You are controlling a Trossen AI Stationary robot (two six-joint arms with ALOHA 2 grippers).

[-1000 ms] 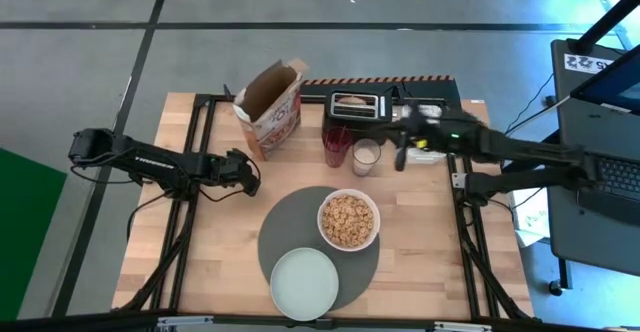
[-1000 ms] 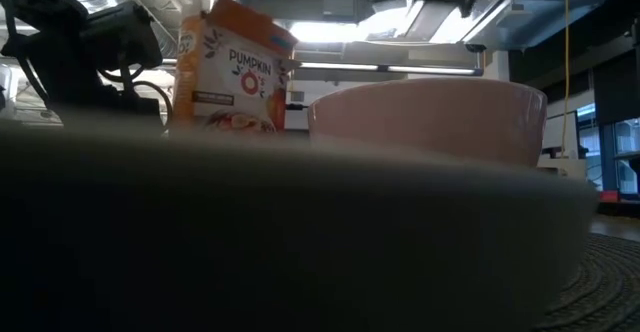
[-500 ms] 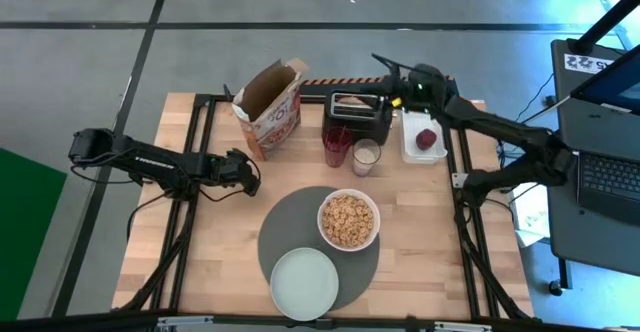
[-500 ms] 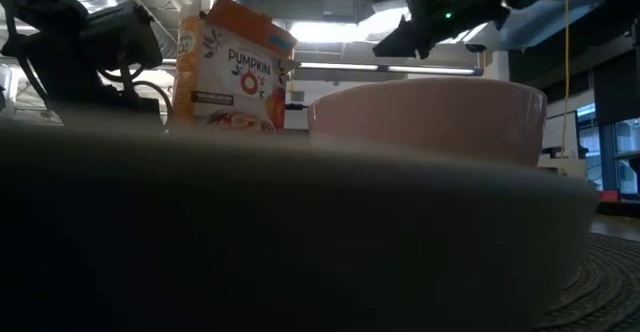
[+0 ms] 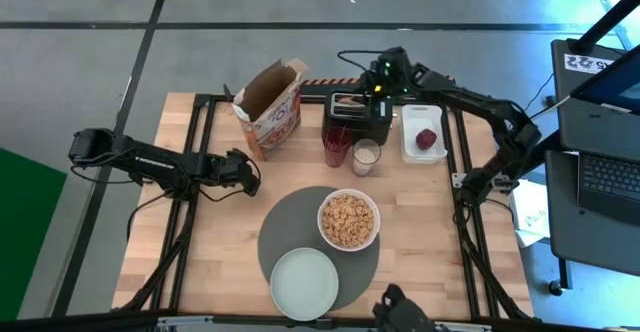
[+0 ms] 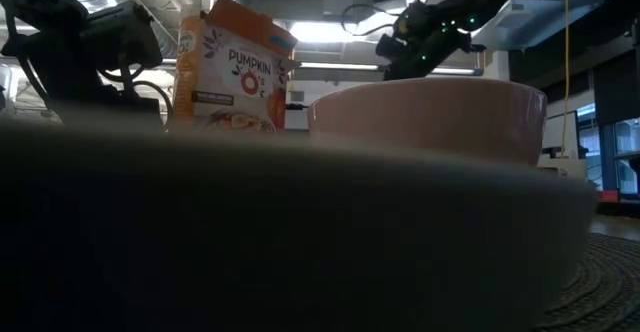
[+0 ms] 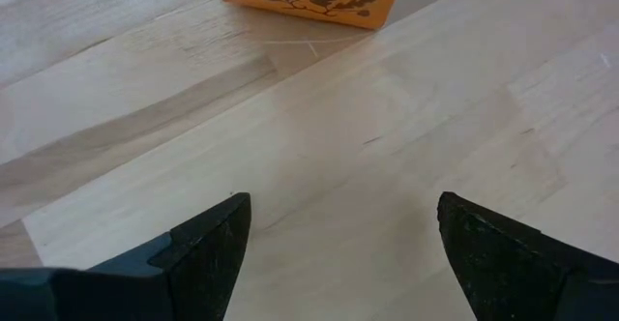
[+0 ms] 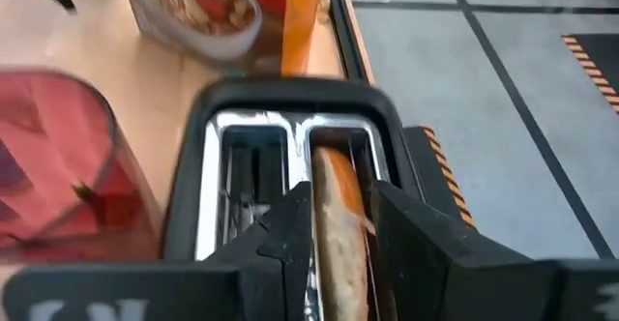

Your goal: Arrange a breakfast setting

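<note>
Table [image 5: 215,252]: pale wooden planks with visible grain, framed by black rails.

Setting, one of each piece seen. The placemat [image 5: 290,234] is a large round dark-grey disc with a matte surface, lying flat near the table's front centre. On its far right part sits the white round bowl [image 5: 348,220], filled with tan cereal; in the low view its smooth wall [image 6: 430,117] rises behind a blurred near rim. The plate [image 5: 304,283] is a flat pale mint-green round, smooth, overlapping the placemat's near edge, just beside the bowl. No spoon can be made out.

Other items, one each: an open orange and white cardboard cereal box [image 5: 270,108] at the far left of the group; a black toaster [image 5: 358,114] with two slots; a red translucent cup [image 5: 337,146] and a clear glass of white liquid [image 5: 366,156] side by side before the toaster; a rectangular white tray [image 5: 424,134] holding one dark red item.

Right gripper [image 8: 340,226]: over the toaster, fingers part open around a slice of toast [image 8: 338,219] standing upright in one slot.

Left gripper [image 7: 334,248]: low over bare wood near the cereal box, well apart from the placemat, fingers spread wide and holding nothing
</note>
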